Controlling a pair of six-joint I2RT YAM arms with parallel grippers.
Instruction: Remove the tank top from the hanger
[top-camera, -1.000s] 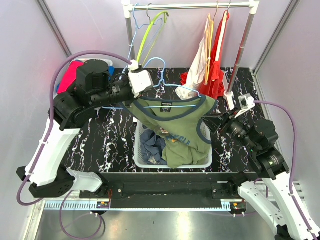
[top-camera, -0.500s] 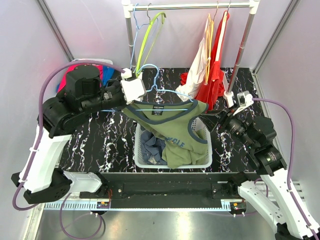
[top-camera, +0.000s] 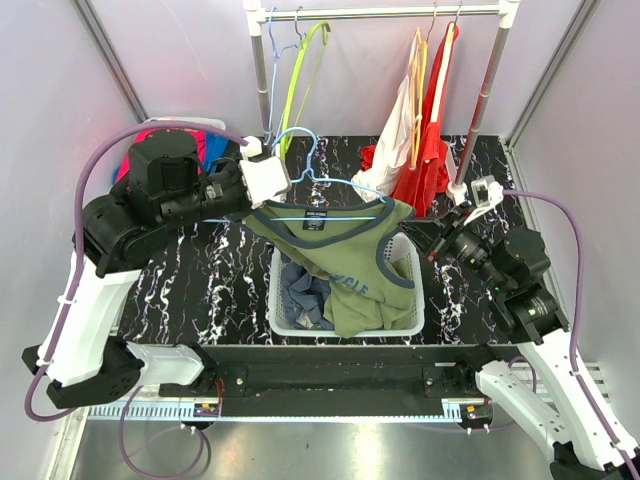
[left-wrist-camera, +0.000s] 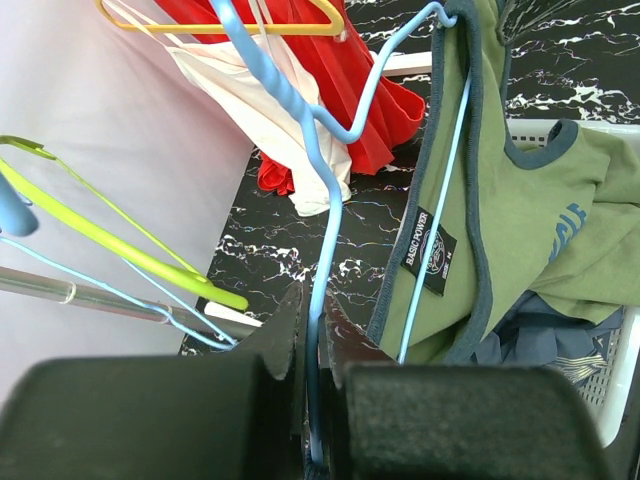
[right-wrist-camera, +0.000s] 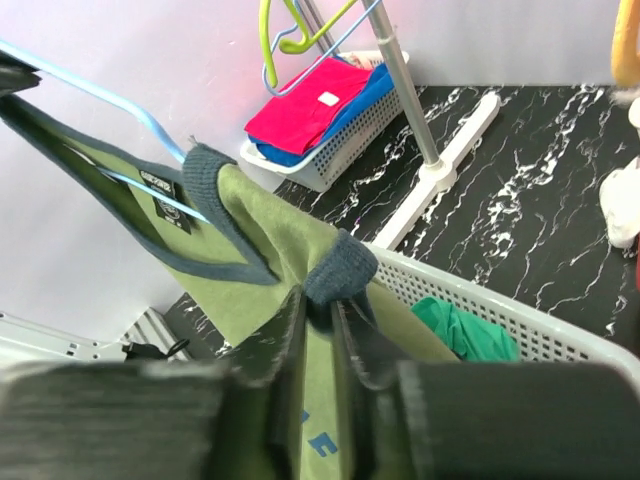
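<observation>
While left hand (left-wrist-camera: 312, 335) holds hanger (left-wrist-camera: 280, 85) aloft, right hand (right-wrist-camera: 318, 300) pinches tank top (top-camera: 355, 285).

My left arm arches over the basket's (top-camera: 272, 292) far left corner, left gripper (left-wrist-camera: 315, 335) clamped on the hanger (left-wrist-camera: 334, 215), and my right arm reaches to its far right corner, right gripper (right-wrist-camera: 318, 300) pinching the tank top (top-camera: 350, 272).
</observation>
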